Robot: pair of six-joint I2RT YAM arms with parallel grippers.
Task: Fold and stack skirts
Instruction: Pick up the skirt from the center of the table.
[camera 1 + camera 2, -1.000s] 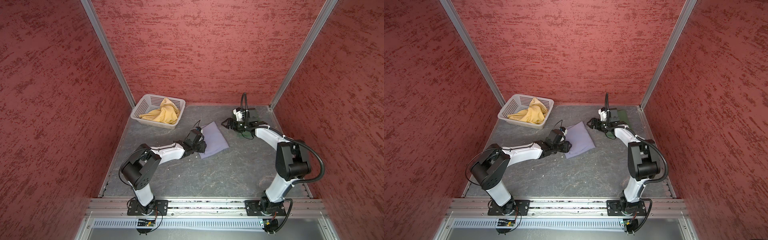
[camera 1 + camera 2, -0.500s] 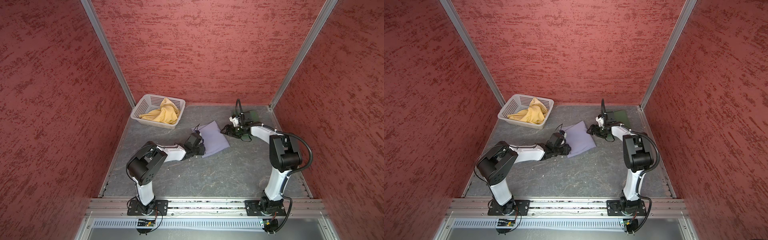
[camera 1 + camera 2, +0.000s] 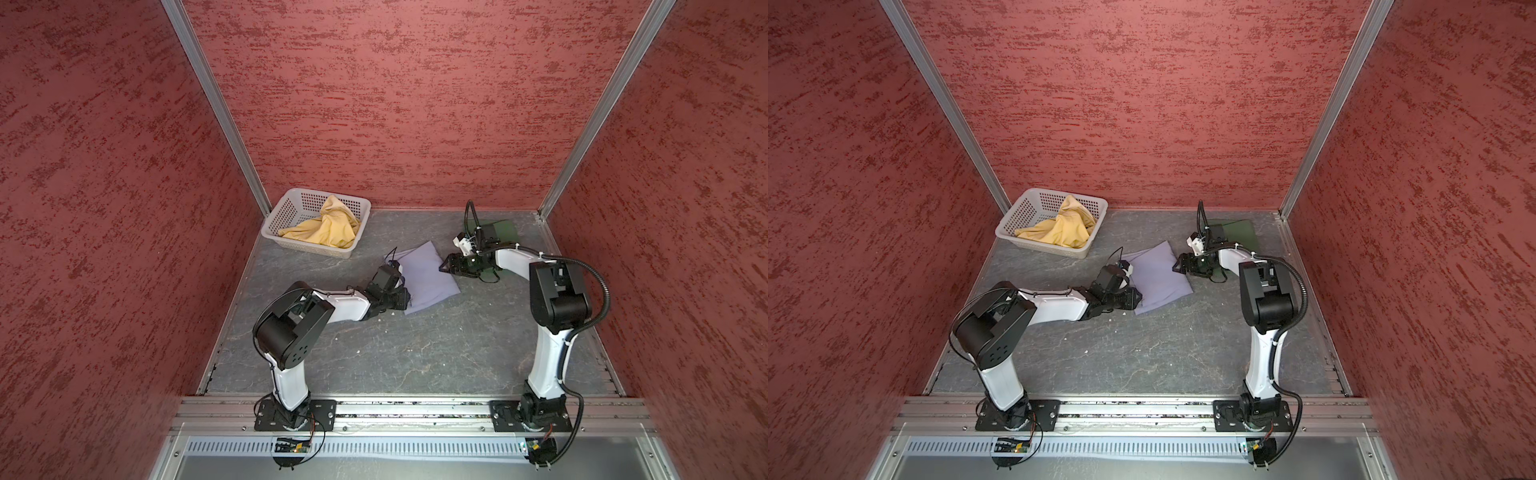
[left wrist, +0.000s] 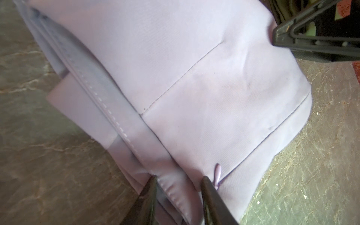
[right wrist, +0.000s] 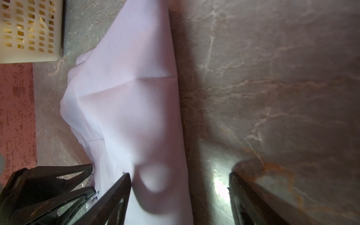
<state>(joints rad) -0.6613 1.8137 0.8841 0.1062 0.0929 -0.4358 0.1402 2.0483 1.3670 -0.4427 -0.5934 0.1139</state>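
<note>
Progress check, both top views.

- The lavender-grey skirt point(image 3: 428, 274) lay at mid-frame on the tabletop point(image 3: 415, 353), folded into a compact rectangle.
- The dark green skirt point(image 3: 505, 230) lay flat to its upper right by the back corner, partly hidden by the right arm. It looked folded. The lavender one lay near it, not on it, so we recorded no stack yet.
- The mustard yellow skirt point(image 3: 328, 228) sat crumpled in the white basket point(image 3: 279, 214) at upper left, unfolded.
- The left hand point(image 4: 179, 181) was clamped on the bunched hem edge of the lavender-grey skirt.
- The right hand point(image 5: 180, 174) stood wide apart astride the opposite edge, gripping nothing.

We judged the task roughly half done. Stacking the lavender skirt and all work on the yellow one remained.
</note>
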